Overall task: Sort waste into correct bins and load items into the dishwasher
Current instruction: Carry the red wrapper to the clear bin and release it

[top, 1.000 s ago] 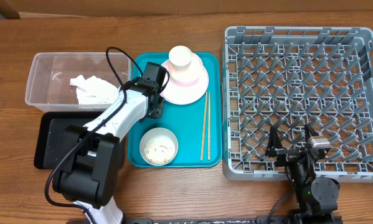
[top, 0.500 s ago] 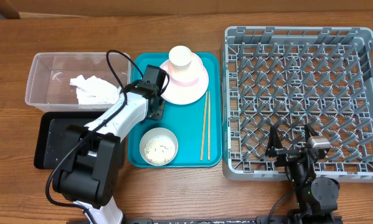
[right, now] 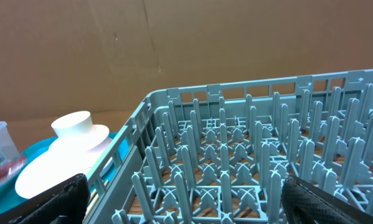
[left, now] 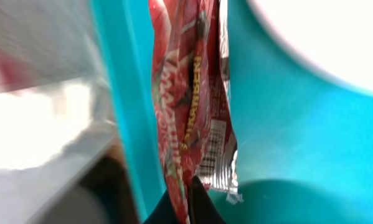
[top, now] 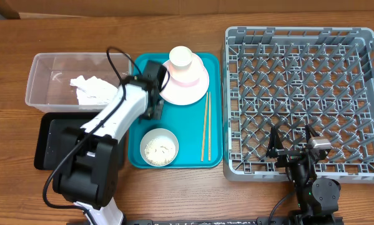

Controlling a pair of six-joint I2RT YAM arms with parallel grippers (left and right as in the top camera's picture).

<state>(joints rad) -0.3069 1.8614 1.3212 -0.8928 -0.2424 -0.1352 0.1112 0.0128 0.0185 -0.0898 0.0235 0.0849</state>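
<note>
The small red crinkled wrapper (left: 185,93) sits at the left side of the teal plastic serving tray (left: 279,137). Its long axis runs straight out from the left gripper (left: 190,198), whose jaws are pinched tight on its near end. The clear rectangular plastic tub (top: 46,69), which holds crumpled white paper tissue (top: 93,90), and the shallow black rectangular tray (top: 49,144) both lie just past the teal tray's left rim, so the carry should go leftward over it. The right gripper (top: 293,145) rests far off, wide open and empty, at the large grey plastic dish rack (top: 299,56). Only the left wrist view clearly shows the wrapper and the pinch; from overhead the arm hides both.
</note>
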